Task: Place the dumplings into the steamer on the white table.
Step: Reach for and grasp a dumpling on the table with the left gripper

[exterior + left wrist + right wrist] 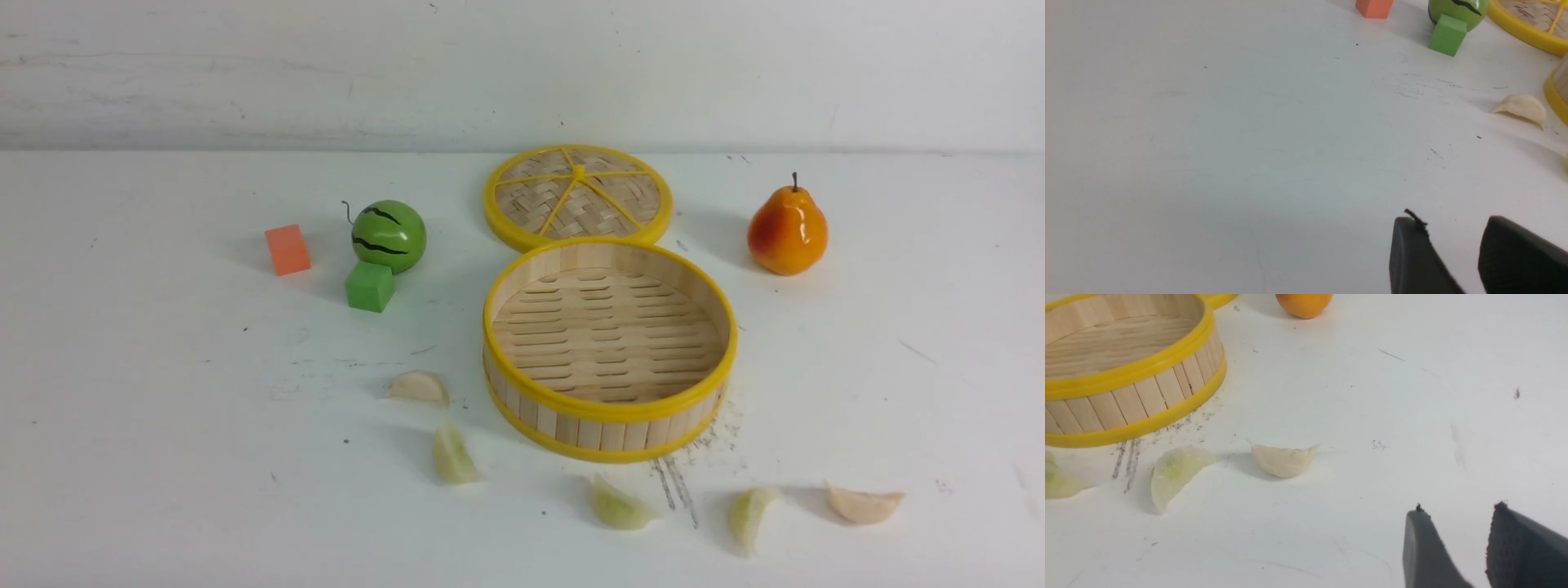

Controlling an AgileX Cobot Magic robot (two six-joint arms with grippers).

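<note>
Several dumplings lie on the white table (163, 457) in front of the empty steamer (608, 410): a cream one (418, 387), green ones (453, 454) (620, 505) (749, 513), and a cream one (865, 504) at the right. Neither gripper shows in the front view. My left gripper (1449, 222) is open and empty above bare table, well short of the cream dumpling (1521, 107). My right gripper (1458, 510) is open and empty, apart from a cream dumpling (1282, 459) and a green one (1175, 471) beside the steamer (1147, 392).
The flat woven lid (578, 196) lies behind the steamer. A toy watermelon (389, 235), a green cube (370, 286) and an orange cube (287, 249) sit at the back left. A toy pear (787, 229) stands at the back right.
</note>
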